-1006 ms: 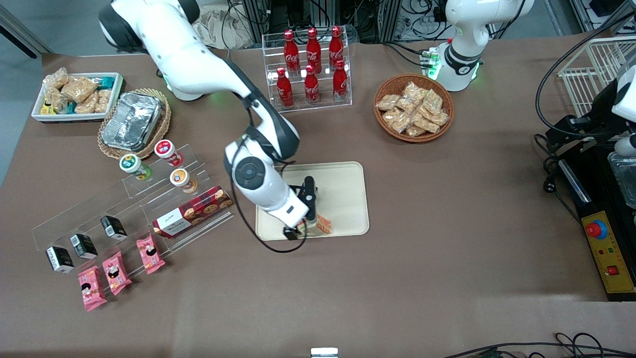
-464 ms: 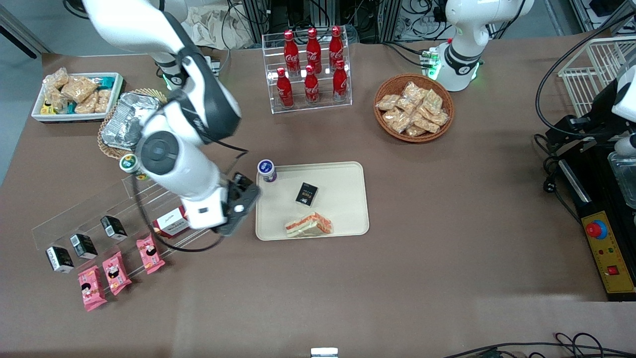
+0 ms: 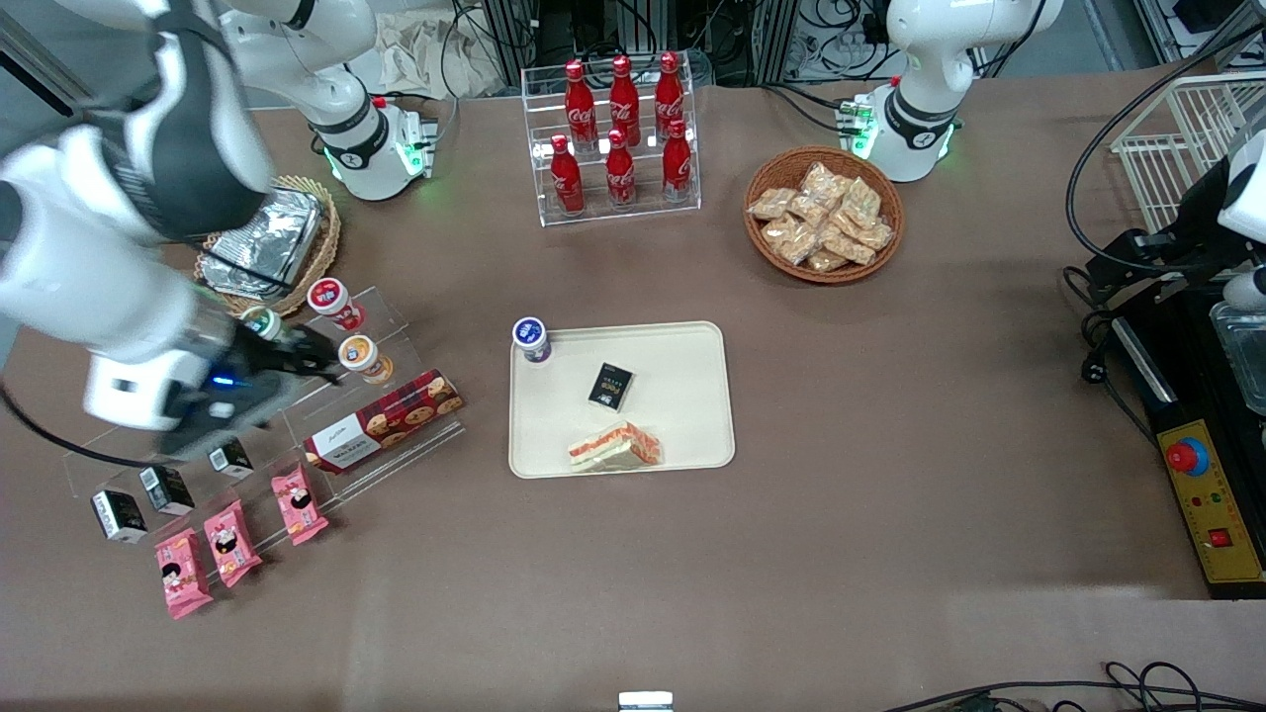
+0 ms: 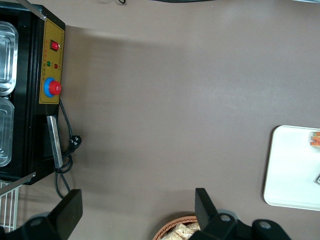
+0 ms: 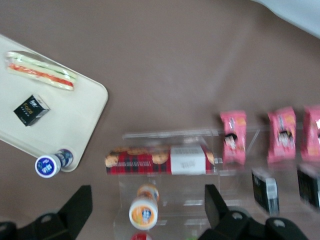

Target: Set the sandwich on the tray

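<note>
Cream-bread sandwich (image 3: 614, 447) in clear wrap lies flat on the beige tray (image 3: 682, 376), at its near edge; the gripper (image 3: 318, 362), fingers spread and empty, hovers well apart above the acrylic shelf (image 3: 326, 415).

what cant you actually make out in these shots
- Foil container, front view: partly covered by the working arm.
- Green-lidded cup, front view: mostly hidden by the gripper, which hangs open over the acrylic shelf.
- Sandwich, left wrist view: cut off by the frame edge on the tray.
- Small black box, front view: label too small to read.
</note>
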Controlling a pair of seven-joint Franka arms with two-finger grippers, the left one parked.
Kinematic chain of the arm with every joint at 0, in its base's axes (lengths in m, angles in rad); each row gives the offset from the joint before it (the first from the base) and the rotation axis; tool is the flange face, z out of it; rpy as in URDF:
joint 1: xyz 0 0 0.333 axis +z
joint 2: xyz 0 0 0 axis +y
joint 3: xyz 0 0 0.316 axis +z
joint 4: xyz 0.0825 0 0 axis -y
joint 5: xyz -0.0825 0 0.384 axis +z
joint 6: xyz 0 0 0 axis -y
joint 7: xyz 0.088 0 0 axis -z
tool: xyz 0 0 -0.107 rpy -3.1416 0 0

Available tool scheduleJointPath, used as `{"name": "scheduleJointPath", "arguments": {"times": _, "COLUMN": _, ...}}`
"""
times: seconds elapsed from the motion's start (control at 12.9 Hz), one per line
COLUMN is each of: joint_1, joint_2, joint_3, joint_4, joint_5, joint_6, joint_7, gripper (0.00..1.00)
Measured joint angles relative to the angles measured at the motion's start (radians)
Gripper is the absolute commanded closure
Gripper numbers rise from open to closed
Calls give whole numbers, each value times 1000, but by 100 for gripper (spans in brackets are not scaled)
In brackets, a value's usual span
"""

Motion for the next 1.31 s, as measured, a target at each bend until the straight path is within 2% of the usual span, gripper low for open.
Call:
{"name": "scheduleJointPath", "arguments": {"times": 0.23, "joint_1": -68, "joint_2": -200, "joint_3": 38, "joint_4": -160, "joint_5": -86, "joint_6": -63, "joint_7": 173, "gripper": 0}}
{"name": "scheduleJointPath", "arguments": {"times": 0.39, "joint_1": -142, "joint_2": -329, "joint_3": 122, "joint_4": -255, "joint_5": -99, "joint_6": -80, "joint_7": 228, "gripper": 0}}
{"name": "scheduleJointPath", "arguments": {"times": 0.62, "joint_1": -164, "joint_2": -430, "joint_3": 156, "joint_4": -348, "joint_5": -106, "joint_6": -81, "joint_7": 309, "gripper": 0}}
{"name": "scheduleJointPath", "arguments": {"times": 0.93, "joint_1": -217, "joint_2": -360, "joint_3": 159, "joint_4": -320, "joint_5": -106, "joint_6": -49, "joint_7": 343, "gripper": 0}}
{"name": "scheduleJointPath", "arguments": {"times": 1.31, "joint_1": -232, "joint_2": -107, "joint_3": 159, "joint_4": -83, "joint_5": -106, "joint_6": -50, "joint_7": 344, "gripper": 0}}
